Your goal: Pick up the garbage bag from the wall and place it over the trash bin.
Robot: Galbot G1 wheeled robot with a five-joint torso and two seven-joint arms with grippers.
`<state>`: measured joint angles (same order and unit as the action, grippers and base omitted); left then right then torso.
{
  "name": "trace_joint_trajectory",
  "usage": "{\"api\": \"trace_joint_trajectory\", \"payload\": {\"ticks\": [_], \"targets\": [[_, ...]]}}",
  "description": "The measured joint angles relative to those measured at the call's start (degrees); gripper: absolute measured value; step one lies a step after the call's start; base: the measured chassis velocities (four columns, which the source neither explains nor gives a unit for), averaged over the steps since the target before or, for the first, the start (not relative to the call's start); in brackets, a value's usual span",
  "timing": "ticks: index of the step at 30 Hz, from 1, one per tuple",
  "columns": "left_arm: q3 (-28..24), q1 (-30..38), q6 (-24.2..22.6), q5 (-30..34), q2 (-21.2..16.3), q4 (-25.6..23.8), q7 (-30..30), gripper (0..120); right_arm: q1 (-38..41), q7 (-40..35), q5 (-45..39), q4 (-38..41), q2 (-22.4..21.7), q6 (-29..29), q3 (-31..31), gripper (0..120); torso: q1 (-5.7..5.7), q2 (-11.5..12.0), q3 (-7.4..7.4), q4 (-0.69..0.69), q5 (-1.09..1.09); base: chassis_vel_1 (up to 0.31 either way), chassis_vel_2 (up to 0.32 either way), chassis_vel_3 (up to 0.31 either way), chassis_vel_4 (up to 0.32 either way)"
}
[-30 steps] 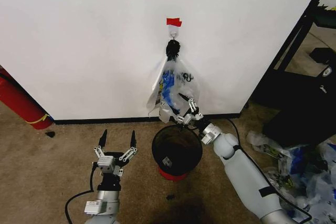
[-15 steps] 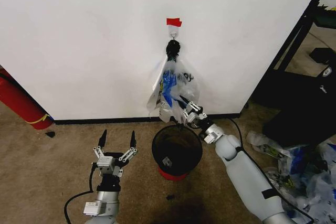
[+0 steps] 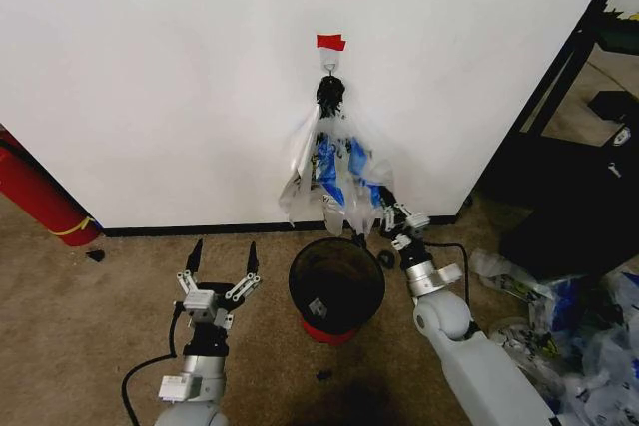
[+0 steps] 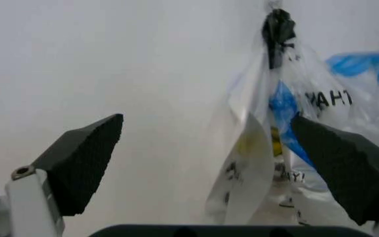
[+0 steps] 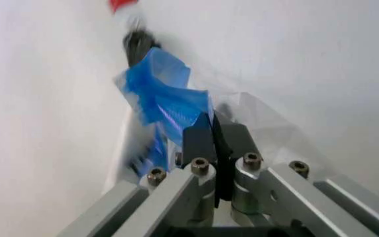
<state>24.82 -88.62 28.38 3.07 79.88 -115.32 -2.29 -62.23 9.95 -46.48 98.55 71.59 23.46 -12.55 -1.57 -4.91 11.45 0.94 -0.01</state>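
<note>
Pinching the garbage bag (image 3: 334, 172) low down, the right gripper (image 3: 391, 218) has it while it hangs from the hook (image 3: 328, 64) on the wall (image 3: 150, 67), just above the trash bin (image 3: 336, 286); the left gripper (image 3: 221, 268) waits spread wide beside the bin. Left wrist view: pads (image 4: 84, 160) apart, a lettered bag in the same bunch. Right wrist view: pads (image 5: 199, 140) closed on blue-patched film. Next, I'd judge, lift it off the hook; the neighbouring bags may snag.

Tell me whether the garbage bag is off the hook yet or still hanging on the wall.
Still hanging. The garbage bag dangles from the hook on the wall, while the right gripper, shut, pinches its lower edge.
</note>
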Motion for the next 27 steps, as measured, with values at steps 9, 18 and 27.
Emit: {"api": "trace_joint_trajectory", "payload": {"ticks": [9, 18, 27], "targets": [[-2.19, 4.98, -1.48, 0.87, -3.22, 2.07, 1.21, 100, -3.91, 0.24, -15.47, 4.88, 3.21, -3.57, -0.66, 0, 0.0, 0.0, 0.0, 0.0, 0.01, 0.0, 0.0, 0.0, 0.0], [-8.53, 13.42, -12.82, 18.58, -6.56, 2.01, 1.83, 100, -5.82, -0.1, -21.77, 6.85, 7.87, -4.22, -3.27, 0, 0.0, 0.0, 0.01, 0.0, 0.01, 0.0, 0.0, 0.0, 0.0], [-20.71, 19.12, -16.5, 14.51, -7.77, 7.17, -1.67, 98, -8.23, -0.56, -22.76, 8.41, 10.28, -4.2, -5.06, 0, -0.01, 0.0, 0.01, 0.01, 0.0, 0.0, 0.0, 0.0, 0.0]]}}
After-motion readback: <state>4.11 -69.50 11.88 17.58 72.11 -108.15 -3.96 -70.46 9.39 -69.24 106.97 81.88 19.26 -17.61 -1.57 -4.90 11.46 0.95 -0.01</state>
